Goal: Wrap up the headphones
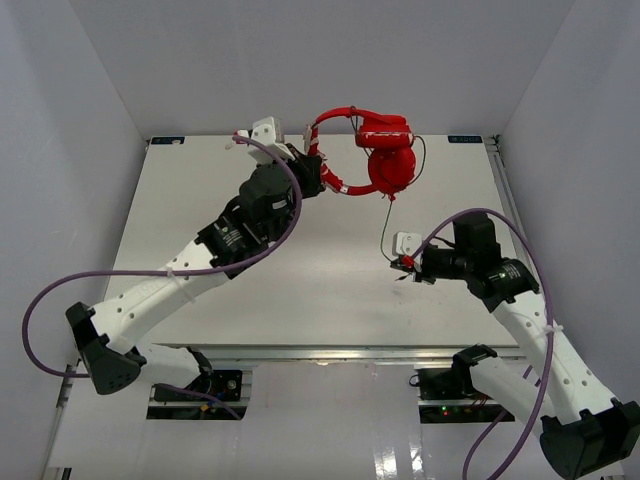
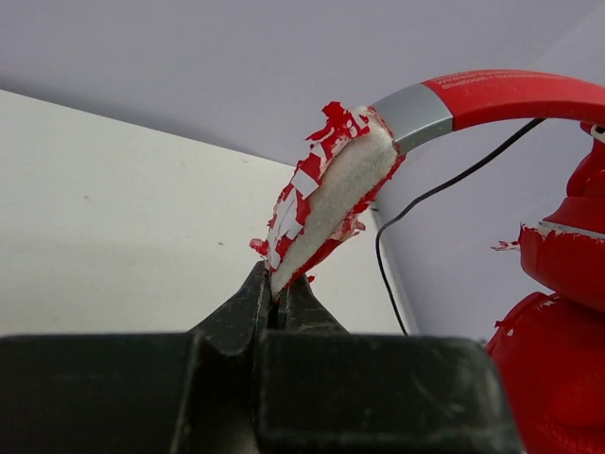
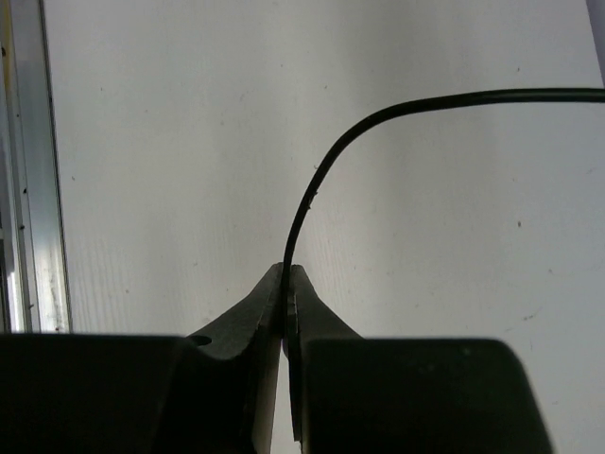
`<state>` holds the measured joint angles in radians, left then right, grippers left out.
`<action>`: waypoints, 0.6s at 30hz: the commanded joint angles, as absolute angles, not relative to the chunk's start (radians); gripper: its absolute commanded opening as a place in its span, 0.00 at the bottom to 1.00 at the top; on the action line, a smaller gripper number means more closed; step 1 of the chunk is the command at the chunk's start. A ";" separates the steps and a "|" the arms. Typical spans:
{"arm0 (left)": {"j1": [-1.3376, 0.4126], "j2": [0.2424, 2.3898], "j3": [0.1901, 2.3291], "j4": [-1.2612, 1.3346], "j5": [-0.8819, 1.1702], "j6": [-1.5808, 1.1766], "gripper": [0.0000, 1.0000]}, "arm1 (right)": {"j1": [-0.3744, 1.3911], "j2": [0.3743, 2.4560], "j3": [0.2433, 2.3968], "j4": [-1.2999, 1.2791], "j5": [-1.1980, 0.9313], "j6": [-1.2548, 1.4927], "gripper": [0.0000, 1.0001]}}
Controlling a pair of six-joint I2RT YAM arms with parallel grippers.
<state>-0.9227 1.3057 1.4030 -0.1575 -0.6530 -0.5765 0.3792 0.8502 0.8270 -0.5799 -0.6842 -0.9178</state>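
The red headphones [image 1: 385,150] hang above the far middle of the table, earcups folded together at the right. My left gripper [image 1: 318,180] is shut on the headband's worn padding [image 2: 326,194], where red skin peels off white foam. The thin black cable [image 1: 384,228] drops from the earcups to my right gripper [image 1: 403,262], which is shut on it well above the table. In the right wrist view the cable [image 3: 326,156] rises from the jaws and curves off to the right. The earcups also show at the right of the left wrist view [image 2: 558,312]. The plug is hidden.
The white table [image 1: 300,290] has a metal rail along its near edge [image 1: 505,200] and grey walls on three sides. Thick purple robot cables [image 1: 60,300] loop beside both arms.
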 commanded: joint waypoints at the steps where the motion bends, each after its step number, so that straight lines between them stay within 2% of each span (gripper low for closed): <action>1: -0.906 1.385 1.445 -0.059 -0.753 -0.503 0.00 | 0.351 0.849 0.922 -0.816 -0.624 -1.016 0.08; 5: -0.883 1.503 1.529 -0.054 -0.736 -0.489 0.00 | 0.353 0.869 1.002 -0.913 -0.630 -1.088 0.08; 13: -0.849 1.760 1.686 -0.080 -0.664 -0.518 0.00 | 0.394 0.830 1.176 -1.004 -0.415 -1.235 0.08; 18: -0.844 1.872 1.702 -0.096 -0.516 -0.533 0.00 | 0.396 0.852 1.246 -1.020 -0.348 -1.293 0.08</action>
